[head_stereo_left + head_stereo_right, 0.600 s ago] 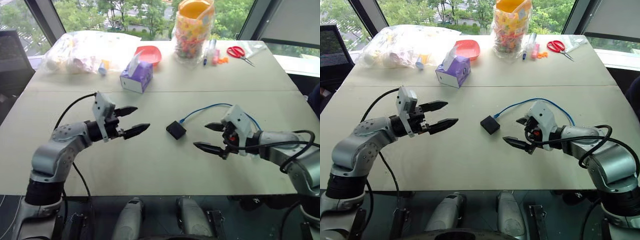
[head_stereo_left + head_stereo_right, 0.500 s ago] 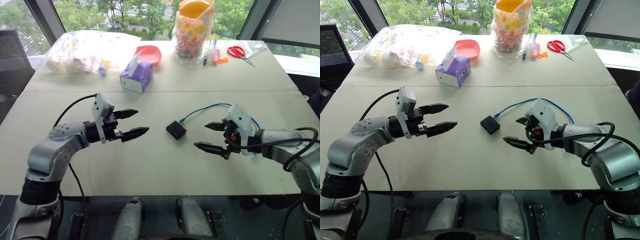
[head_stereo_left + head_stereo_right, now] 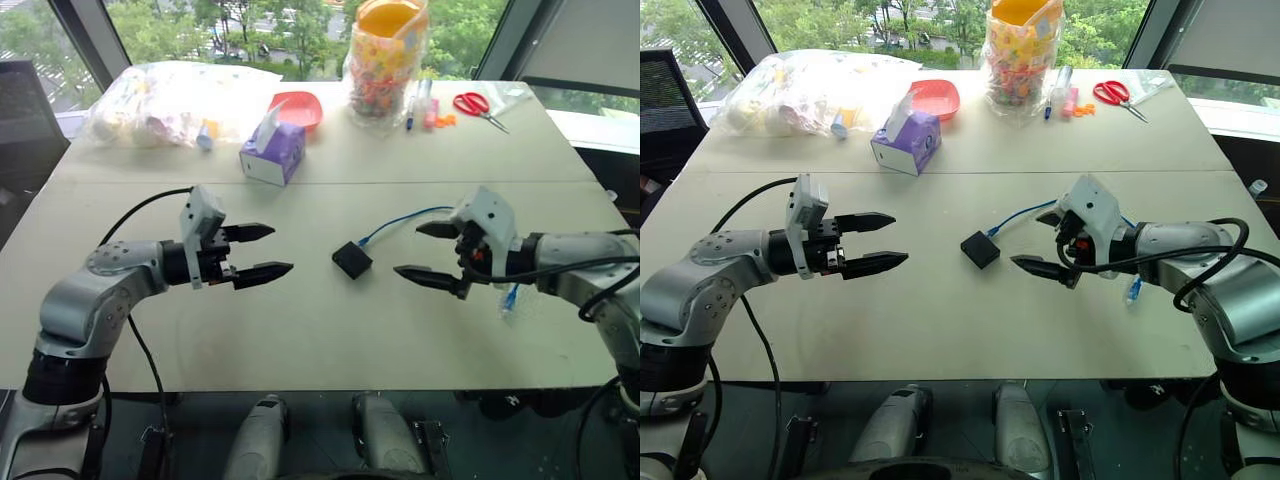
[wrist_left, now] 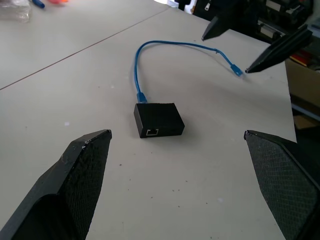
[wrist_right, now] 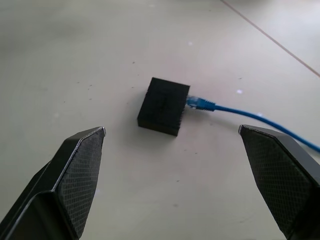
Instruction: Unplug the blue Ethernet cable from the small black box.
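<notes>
Now the table (image 3: 320, 330) carries the task's things at its centre and clutter along its far edge: a clear bag of small items (image 3: 180, 100), a jar of coloured sweets (image 3: 385, 60), a purple tissue box (image 3: 272, 152), a red dish (image 3: 298, 108) and scissors (image 3: 478, 106). Compared with half a second ago, the left gripper (image 3: 258, 252) has drawn slightly back toward its own side, and the right gripper (image 3: 425, 252) has lifted and shifted a little farther from the robot; both face inward across the table. Neither has closed in on the target. Each gripper's fingers are spread wide and hold nothing, as the left wrist view and the right wrist view confirm. Between them the small black box (image 3: 352, 260) lies flat on the table, nearer the right gripper than the left. The blue Ethernet cable (image 4: 165, 46) is still plugged into one side of it, arcing away to a free end (image 3: 510, 298) on the table beside the right arm. Judged from this, the unplugging has not begun: a likely division is one gripper steadying the box while the other pinches the cable at its plug (image 5: 199, 103).
</notes>
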